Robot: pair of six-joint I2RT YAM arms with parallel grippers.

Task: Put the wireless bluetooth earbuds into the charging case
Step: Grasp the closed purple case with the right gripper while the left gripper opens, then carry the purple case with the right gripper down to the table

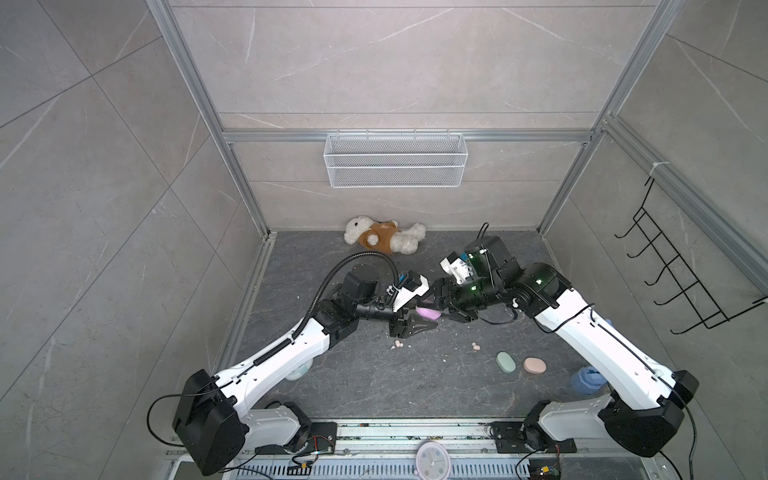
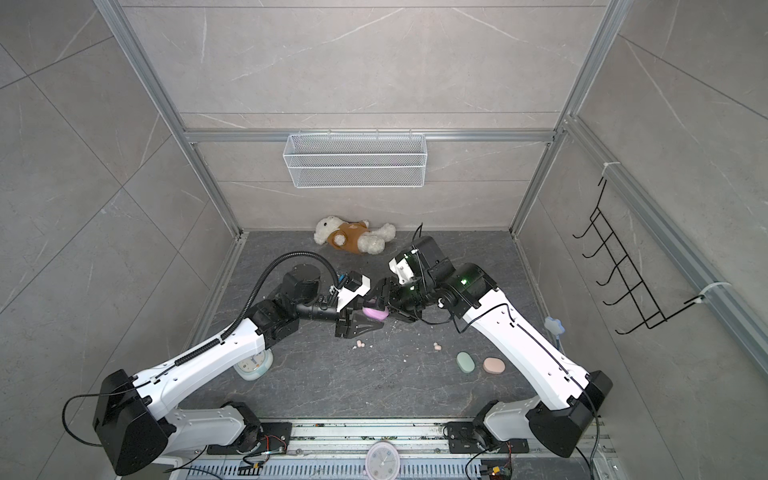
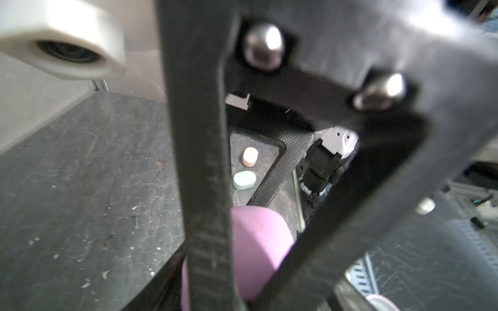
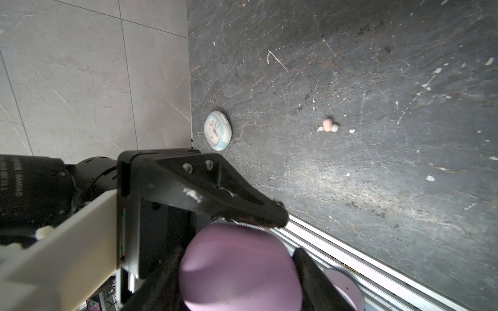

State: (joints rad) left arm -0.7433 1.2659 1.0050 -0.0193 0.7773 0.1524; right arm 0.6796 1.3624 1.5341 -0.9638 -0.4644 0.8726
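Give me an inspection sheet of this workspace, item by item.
Surface: dark stone tabletop, scattered white specks.
Job's things: lilac case between both grippers; mint case and peach case side by side; left earbud pair and right earbud pair loose.
Clutter: teddy bear, blue-rimmed clock, lilac clock.
Grippers: right gripper closed on lilac case; left gripper at it, grip unclear.
Cables: black conduit arcs over left arm; thin cable loops beside right arm.
Surroundings: wire basket, hook rack, tiled walls.

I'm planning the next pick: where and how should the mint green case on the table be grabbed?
Probably from straight above, closing across the narrow middle of the mint green case: it lies flat, a rounded oval, so its ends would likely slip. The peach case lies beside it, apart, leaving a gap for one finger.
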